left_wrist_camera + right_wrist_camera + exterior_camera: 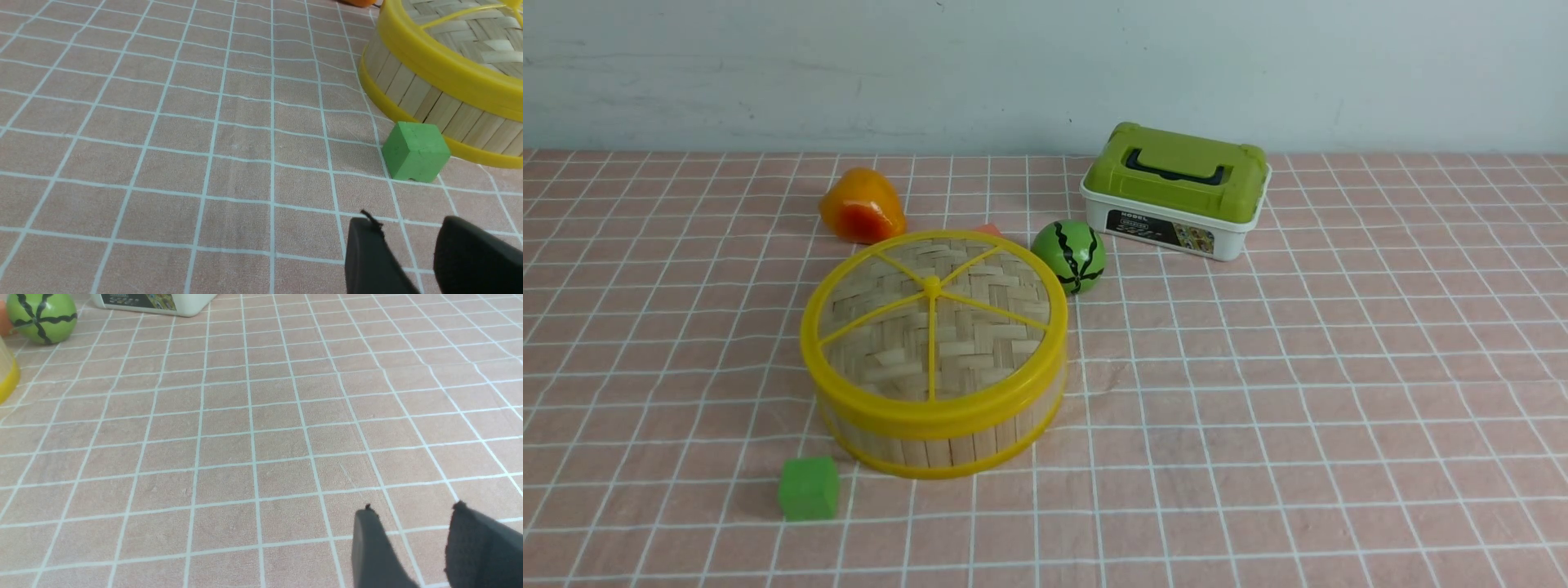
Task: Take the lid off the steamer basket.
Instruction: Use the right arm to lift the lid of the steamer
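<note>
On the near left, the left gripper (408,229) hangs over the pink checked tablecloth (1298,392), its two dark fingers parted with only cloth showing between them. A green cube (808,487) lies close by, just beside the near-left foot of the steamer basket (939,445); a narrow gap seems to separate them. Farther back on the left lies an orange toy fruit (862,207), near the basket's far rim. The basket stands left of the middle of the table, and the lid (934,322) sits flat on top of it, yellow rim on yellow rim, spokes and centre knob facing up. A small red-orange piece (988,229) peeks out behind the far edge. Just right of the basket's far side rests a toy watermelon ball (1068,256). Farther right and back stands a white box with a green lid (1176,189). On the near right, the right gripper (412,516) also has its fingers spread apart, holding nothing, above bare cloth well apart from the basket.
</note>
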